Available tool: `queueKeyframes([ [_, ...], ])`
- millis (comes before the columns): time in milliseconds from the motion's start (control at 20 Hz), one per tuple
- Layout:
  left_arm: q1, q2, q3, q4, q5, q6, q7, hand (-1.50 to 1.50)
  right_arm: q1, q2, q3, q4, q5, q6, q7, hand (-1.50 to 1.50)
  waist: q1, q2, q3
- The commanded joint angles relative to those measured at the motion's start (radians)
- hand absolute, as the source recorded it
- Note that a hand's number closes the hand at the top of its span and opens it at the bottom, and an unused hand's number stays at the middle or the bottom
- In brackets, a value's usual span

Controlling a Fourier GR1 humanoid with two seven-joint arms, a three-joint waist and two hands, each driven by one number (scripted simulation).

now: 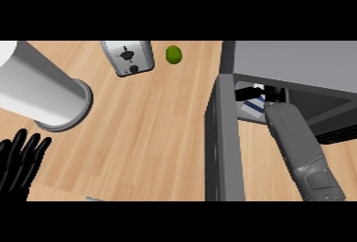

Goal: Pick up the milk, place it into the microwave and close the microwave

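Head view shows the grey right forearm [301,151] reaching across the light wooden counter [153,142] into the open mouth of the grey box-shaped microwave [300,61]. The black right hand [245,94] is curled round the white-and-blue milk carton [253,108], which sits just inside the cavity at its front edge; whether the carton rests on the cavity floor cannot be told. The microwave's grey door [222,142] stands swung fully outward, seen edge-on beside the forearm. The black left hand [21,158] rests open, fingers up, at the lower left edge. A tall white cylinder on a grey round base [42,90], a silver toaster [127,57] and a green oval fruit [174,55] stand well apart from the work. Assessment: the placing step is in hand and the task is well past halfway. The next move calls for setting the carton down, releasing it, withdrawing the arm clear of the opening, then swinging the door shut.
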Motion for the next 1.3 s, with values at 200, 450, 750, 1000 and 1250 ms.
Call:
queueKeyframes([
  [200, -0.018, -0.037, -0.042, 0.002, -0.049, 0.037, 0.014, -1.50, -0.174, -0.048, -0.061, 0.191, -0.010, -0.004, 0.056, -1.50, -0.036, -0.002, 0.002],
  [450, -0.023, -0.049, -0.065, 0.023, -0.082, 0.041, -0.001, -1.50, -0.213, -0.068, -0.079, 0.261, -0.024, 0.067, 0.004, -1.50, -0.057, -0.006, 0.001],
  [750, -0.047, -0.065, -0.082, 0.035, -0.108, 0.065, 0.015, -1.50, -0.227, -0.069, -0.118, 0.327, -0.054, 0.115, -0.059, -1.50, -0.085, -0.013, 0.001],
  [1000, 0.004, -0.078, -0.165, 0.042, -0.157, 0.071, -0.017, -1.50, -0.196, -0.035, -0.147, 0.376, -0.072, 0.085, -0.117, -1.50, -0.092, -0.024, 0.000],
  [1250, -0.025, -0.073, -0.185, 0.030, -0.151, 0.063, 0.027, -1.50, -0.155, -0.032, -0.164, 0.403, -0.092, 0.187, -0.212, -1.50, -0.108, -0.027, 0.000],
])
